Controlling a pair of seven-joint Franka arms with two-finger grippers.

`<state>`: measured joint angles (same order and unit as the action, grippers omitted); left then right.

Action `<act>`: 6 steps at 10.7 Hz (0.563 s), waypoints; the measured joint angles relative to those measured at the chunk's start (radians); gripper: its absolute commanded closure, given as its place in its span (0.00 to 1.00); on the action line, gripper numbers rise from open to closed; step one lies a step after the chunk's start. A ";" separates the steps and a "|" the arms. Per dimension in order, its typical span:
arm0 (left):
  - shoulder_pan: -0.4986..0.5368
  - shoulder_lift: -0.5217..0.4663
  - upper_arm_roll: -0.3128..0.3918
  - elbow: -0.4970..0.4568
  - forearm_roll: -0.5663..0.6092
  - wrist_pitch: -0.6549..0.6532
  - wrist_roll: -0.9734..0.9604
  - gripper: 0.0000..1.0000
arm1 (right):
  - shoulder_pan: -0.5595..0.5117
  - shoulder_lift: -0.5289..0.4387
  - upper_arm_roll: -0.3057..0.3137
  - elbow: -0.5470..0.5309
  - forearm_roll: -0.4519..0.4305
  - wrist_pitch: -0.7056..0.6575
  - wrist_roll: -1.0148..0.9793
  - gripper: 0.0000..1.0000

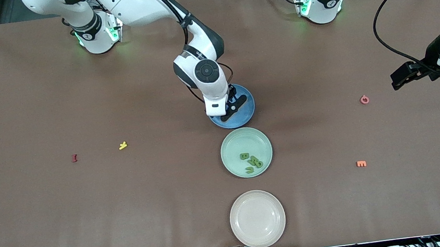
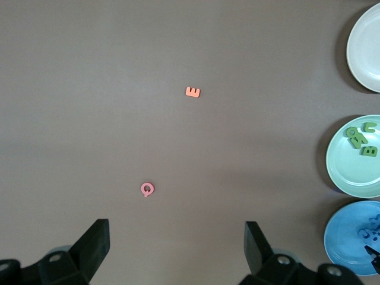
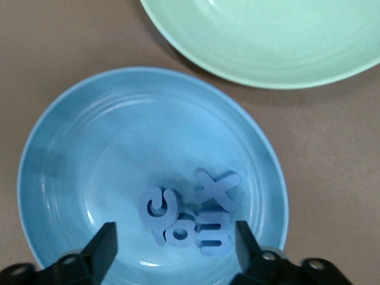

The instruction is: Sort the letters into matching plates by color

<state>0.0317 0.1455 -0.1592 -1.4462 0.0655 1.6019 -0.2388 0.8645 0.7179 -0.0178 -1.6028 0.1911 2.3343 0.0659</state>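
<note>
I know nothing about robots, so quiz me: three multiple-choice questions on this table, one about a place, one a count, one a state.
1. Where are the small blue toy letters?
A. on the bare table
B. in the round blue plate
C. in the beige-pink plate

2. How many small green toy letters lie in the pale mint green plate?
A. one
B. four
C. seven

3. The right gripper over the blue plate is:
A. open, holding nothing
B. shut on a yellow letter
C. shut on a plate rim

Answers: 1 B, the right wrist view shows them clustered inside it. 2 B, four show there. 3 A, its fingers stand apart above the letters.
</note>
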 measured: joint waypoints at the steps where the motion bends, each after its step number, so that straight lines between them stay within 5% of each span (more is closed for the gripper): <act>1: 0.000 0.000 0.000 0.000 0.000 0.000 0.000 0.00 | -0.006 -0.001 -0.003 0.014 0.000 -0.002 0.001 0.00; 6: 0.000 -0.001 0.000 0.001 0.000 0.000 0.000 0.00 | -0.161 -0.069 -0.070 0.087 -0.002 -0.161 -0.099 0.00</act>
<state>0.0321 0.1447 -0.1588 -1.4456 0.0654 1.6020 -0.2388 0.7036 0.6487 -0.0878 -1.5162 0.1887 2.1732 -0.0333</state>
